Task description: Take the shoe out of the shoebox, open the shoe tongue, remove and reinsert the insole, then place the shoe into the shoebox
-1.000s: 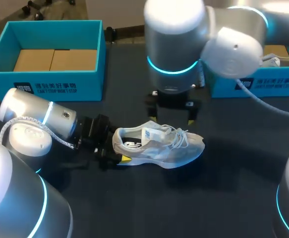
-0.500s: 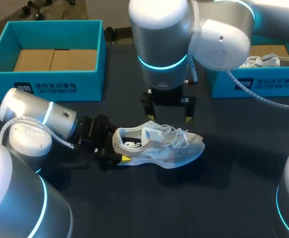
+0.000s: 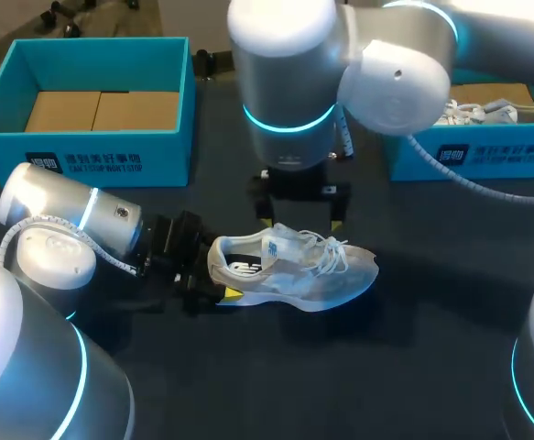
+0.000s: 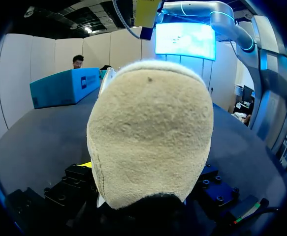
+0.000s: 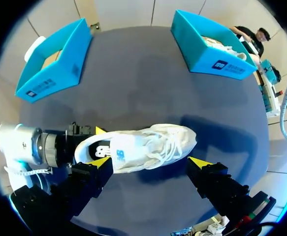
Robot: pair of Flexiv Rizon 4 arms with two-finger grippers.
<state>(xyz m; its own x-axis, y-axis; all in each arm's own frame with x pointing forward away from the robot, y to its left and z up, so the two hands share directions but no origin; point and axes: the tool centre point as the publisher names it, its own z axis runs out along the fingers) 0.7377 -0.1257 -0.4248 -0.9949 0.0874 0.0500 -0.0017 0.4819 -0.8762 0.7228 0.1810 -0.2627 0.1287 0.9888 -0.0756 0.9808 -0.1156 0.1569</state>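
White shoe (image 3: 294, 266) is sitting sole-down, box (image 3: 83, 156) beyond its heel (image 4: 148, 137), left gripper (image 3: 219, 273) clamping that heel. Your right gripper (image 3: 301, 213) is hanging wide open above its laces (image 3: 326, 247); moving level off-centre, you're risking snagging laces instead of the tongue (image 3: 283, 246), or twisting the shoe loose.

White shoe (image 3: 294, 268), blue accents; teal shoebox (image 3: 102, 147); black table (image 3: 413, 367).

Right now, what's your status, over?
Left claw shut on shoe heel. Right claw open, over the laces. Shoe upright on table. Nothing between right claw and tongue.
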